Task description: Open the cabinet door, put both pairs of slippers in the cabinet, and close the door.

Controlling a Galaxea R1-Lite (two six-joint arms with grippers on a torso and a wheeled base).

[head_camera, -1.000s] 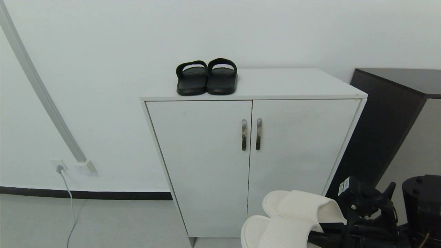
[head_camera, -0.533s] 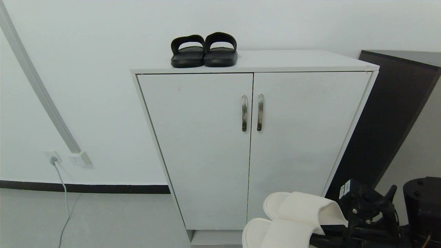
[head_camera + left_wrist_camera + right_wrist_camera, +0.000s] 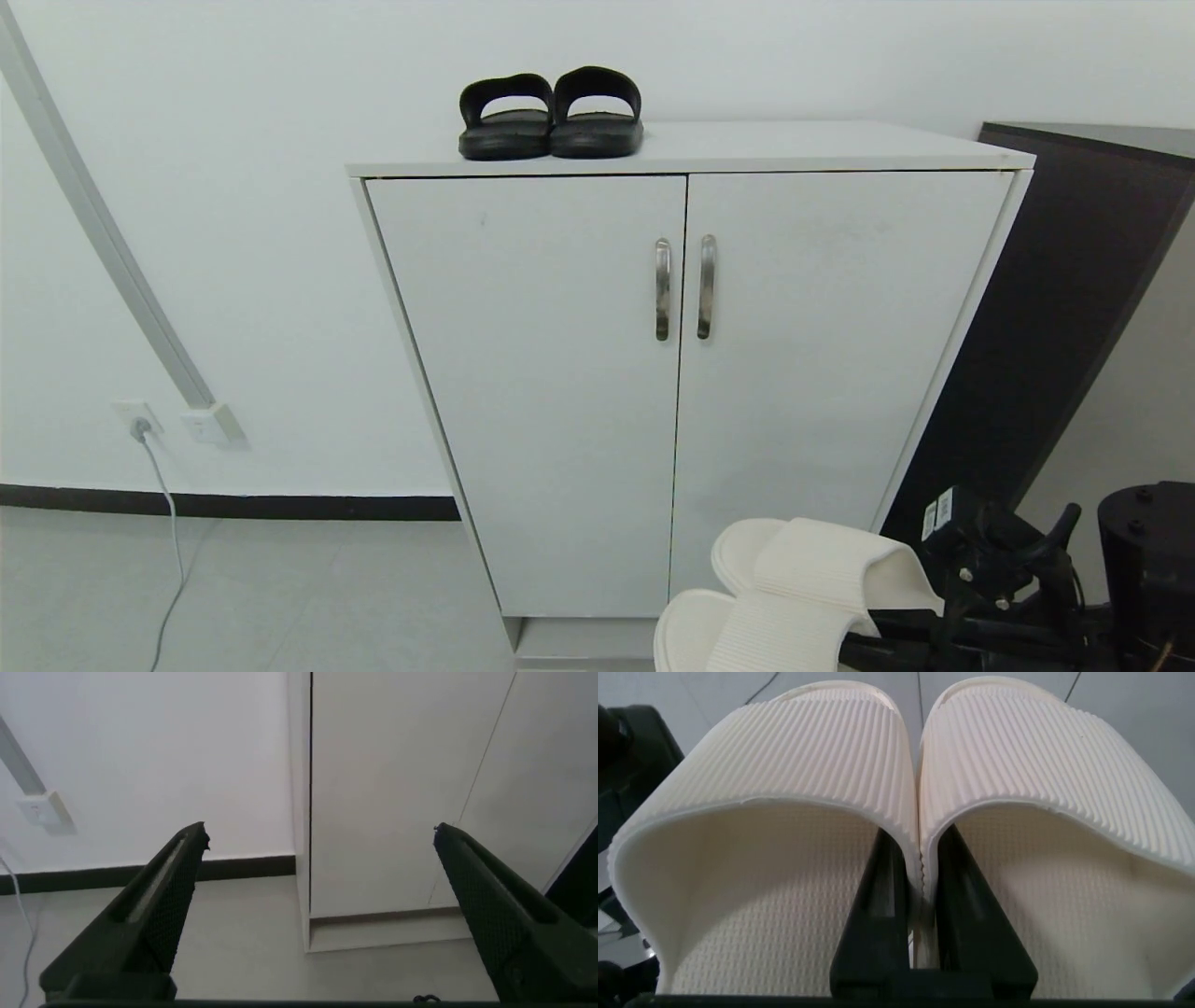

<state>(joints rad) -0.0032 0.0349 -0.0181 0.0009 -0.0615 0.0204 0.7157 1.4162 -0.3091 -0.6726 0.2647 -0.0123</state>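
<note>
1. The white slippers (image 3: pixel 803 597) are in my right gripper (image 3: pixel 918 873). They sit side by side, low and in front of the cabinet's right door (image 3: pixel 822 355), toes toward it.
2. My right fingers (image 3: pixel 878 924) are narrowed on the pair. One goes inside each slipper, and the two inner walls are pressed together between them.
3. The black slippers (image 3: pixel 551 117) stand side by side on the cabinet top (image 3: pixel 822 145). They are toward its left end and close to the front edge, with their open ends facing me.
4. The cabinet (image 3: pixel 467 467) is white and both of its doors are shut. The left door (image 3: pixel 541 373) meets the right one at a thin seam.
5. Two upright metal handles, the left handle (image 3: pixel 662 287) and the right handle (image 3: pixel 707 285), sit just beside that seam, one on each door.
6. My left gripper (image 3: pixel 320 833) is spread wide and holds nothing. It is low down, pointing at the cabinet's lower left corner and the floor (image 3: pixel 233 597) in front of it.
7. A dark cabinet (image 3: pixel 1055 308) stands right against the white one on its right side.
8. On the wall to the left, a grey conduit (image 3: pixel 93 215) slants down to a small box, with a wall socket (image 3: pixel 135 418) next to it. A cable (image 3: pixel 168 551) hangs from the socket to the floor.
</note>
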